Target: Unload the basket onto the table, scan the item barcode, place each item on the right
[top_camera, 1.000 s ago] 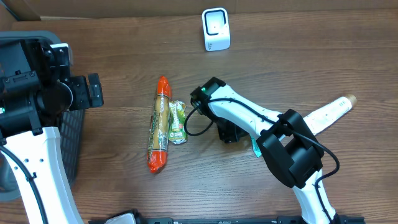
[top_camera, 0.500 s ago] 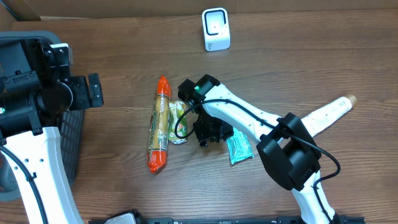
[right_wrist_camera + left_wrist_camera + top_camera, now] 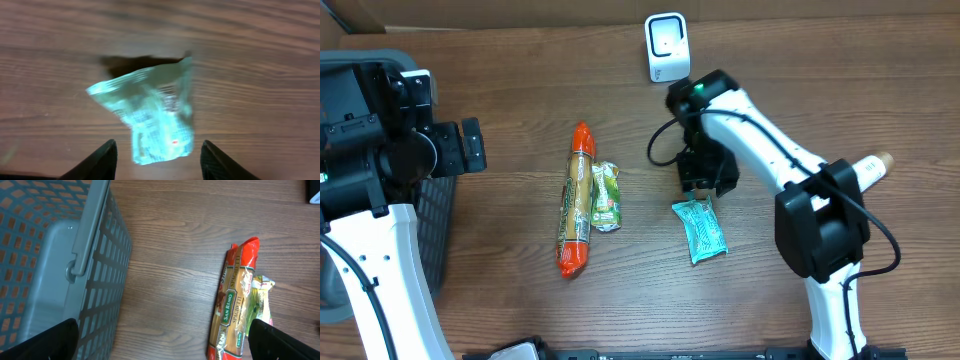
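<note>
Your right gripper (image 3: 159,144) hangs with jaws half apart, above the far end of the teal packet (image 3: 700,229) without pinching it. The packet lies on the desk (image 3: 500,80), with that arm between it and the white scanner (image 3: 667,47). A spaghetti pack (image 3: 577,200) and green sachet (image 3: 606,196) lie to the left. The left wrist view shows the basket (image 3: 95,255) mesh and the left gripper (image 3: 162,345), jaws wide.

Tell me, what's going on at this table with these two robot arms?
The right gripper hangs over a teal packet on the table, part-open jaws above its far end; no firm grip shows. The white scanner stands apart at the far edge. A spaghetti pack and green packet lie alongside. The left gripper hangs open beside the grey basket.
</note>
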`<state>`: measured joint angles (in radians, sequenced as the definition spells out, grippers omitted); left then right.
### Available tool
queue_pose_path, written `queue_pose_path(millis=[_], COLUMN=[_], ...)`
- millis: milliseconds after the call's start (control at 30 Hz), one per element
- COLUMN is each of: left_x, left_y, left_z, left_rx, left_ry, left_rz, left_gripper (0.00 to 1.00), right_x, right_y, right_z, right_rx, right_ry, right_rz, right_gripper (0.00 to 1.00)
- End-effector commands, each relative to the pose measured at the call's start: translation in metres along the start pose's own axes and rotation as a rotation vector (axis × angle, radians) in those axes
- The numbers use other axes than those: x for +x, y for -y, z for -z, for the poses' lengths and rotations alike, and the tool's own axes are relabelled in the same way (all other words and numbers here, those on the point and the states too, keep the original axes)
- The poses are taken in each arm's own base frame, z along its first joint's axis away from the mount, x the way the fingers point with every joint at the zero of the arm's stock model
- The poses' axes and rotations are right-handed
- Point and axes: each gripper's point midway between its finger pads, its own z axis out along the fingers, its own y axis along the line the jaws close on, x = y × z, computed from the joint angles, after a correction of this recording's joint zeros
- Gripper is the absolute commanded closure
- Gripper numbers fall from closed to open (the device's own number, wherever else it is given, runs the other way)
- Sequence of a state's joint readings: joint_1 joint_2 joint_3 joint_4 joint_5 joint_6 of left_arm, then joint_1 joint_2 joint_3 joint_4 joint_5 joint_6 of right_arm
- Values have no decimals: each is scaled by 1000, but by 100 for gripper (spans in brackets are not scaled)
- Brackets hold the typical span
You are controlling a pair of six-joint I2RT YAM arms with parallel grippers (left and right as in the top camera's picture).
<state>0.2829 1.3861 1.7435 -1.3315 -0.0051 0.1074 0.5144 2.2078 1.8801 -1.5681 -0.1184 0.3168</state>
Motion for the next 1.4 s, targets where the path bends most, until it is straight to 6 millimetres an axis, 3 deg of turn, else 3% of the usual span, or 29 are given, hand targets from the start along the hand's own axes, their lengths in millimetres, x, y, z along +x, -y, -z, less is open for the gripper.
queue_pose_path(millis=[0, 200, 467, 600, 767, 967, 1100, 1200, 1367], left_x=[-2, -2, -2, -2, -2, -2, -2, -2, -2], left_y=[0, 0, 0, 0, 0, 0, 0, 0, 0], left_z=[2, 2, 2, 2, 2, 2, 2, 2, 2], left_rx=[-5, -5, -5, -5, -5, -5, -5, -5, -5], left_ry=[8, 8, 8, 8, 8, 8, 8, 8, 8], left_rz=[-18, -18, -18, -18, -18, -18, -17, -18, -18], left_gripper=[0, 0, 1, 0, 0, 1, 1, 0, 1], right_x=[14, 41, 50, 51, 53, 62, 68, 68, 73], right_y=[2, -7, -22, -29, -33, -37, -43, -51, -61], right_z=[-1, -34, -31, -22, 1, 47, 55, 43, -6], right_rx=[-19, 2, 12, -2, -38, -108, -128, -145, -227], right_ry=[-26, -125, -105, -63, 16, 167, 199, 190, 118], right_rz=[6, 55, 110, 134, 153, 184, 196, 215, 224], right_gripper=[51, 59, 58, 59, 71, 67, 60, 57, 56])
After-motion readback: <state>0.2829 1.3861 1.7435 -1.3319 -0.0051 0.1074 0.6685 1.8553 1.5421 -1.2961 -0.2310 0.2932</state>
